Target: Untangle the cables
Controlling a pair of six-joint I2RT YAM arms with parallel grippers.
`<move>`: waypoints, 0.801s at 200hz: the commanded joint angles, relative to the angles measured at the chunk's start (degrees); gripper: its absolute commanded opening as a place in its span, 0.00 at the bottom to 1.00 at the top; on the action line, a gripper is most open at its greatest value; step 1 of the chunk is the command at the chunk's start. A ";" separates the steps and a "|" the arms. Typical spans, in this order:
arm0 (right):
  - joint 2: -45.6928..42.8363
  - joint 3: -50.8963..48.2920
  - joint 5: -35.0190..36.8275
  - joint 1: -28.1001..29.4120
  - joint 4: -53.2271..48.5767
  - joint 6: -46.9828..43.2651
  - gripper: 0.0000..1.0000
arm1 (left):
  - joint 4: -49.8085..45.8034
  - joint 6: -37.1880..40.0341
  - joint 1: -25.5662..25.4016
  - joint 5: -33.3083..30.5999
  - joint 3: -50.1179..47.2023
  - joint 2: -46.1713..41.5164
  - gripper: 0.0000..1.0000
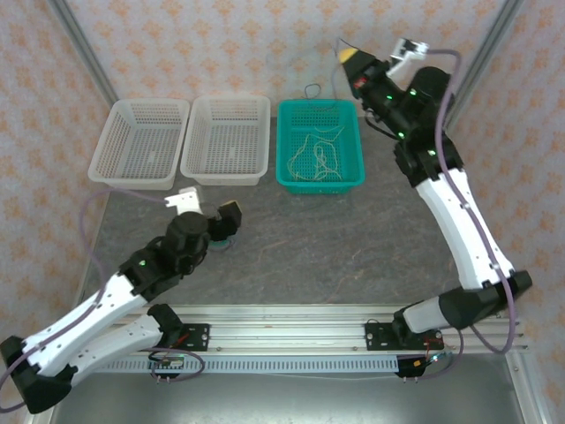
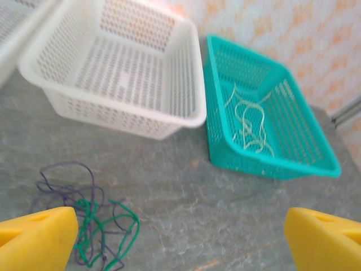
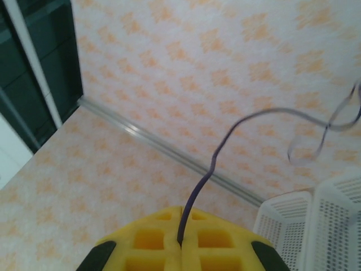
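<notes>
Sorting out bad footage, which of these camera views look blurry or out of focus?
Top external: sharp, evenly lit table. Left wrist: yellow fingertips soft at the lens, tangled cables clear. Right wrist: purple cable in the right gripper smears toward its far loop; wallpaper soft.

left of the teal basket [image 2: 265, 161], the tangle [image 2: 98, 223] is lying half hidden behind a yellow finger [image 2: 36, 240]; the purple cable [image 3: 213, 162] is running, blurred, past the edge.
</notes>
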 commanded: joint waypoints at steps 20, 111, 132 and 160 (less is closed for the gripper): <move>18.45 20.76 -7.91 5.43 0.07 -6.52 0.00 | -15.35 -1.05 0.27 -8.32 7.15 -4.10 0.96; 54.71 53.42 -16.44 10.64 13.91 -11.77 0.00 | -17.48 -4.56 0.25 -7.23 -0.19 -10.53 0.96; 57.90 53.28 -15.12 11.16 8.23 -12.28 0.00 | -17.53 -5.10 0.24 -7.96 -1.48 -12.22 0.96; 63.82 53.24 -13.81 11.26 -0.84 -11.32 0.00 | -17.60 -4.97 0.28 -8.10 -1.68 -13.30 0.96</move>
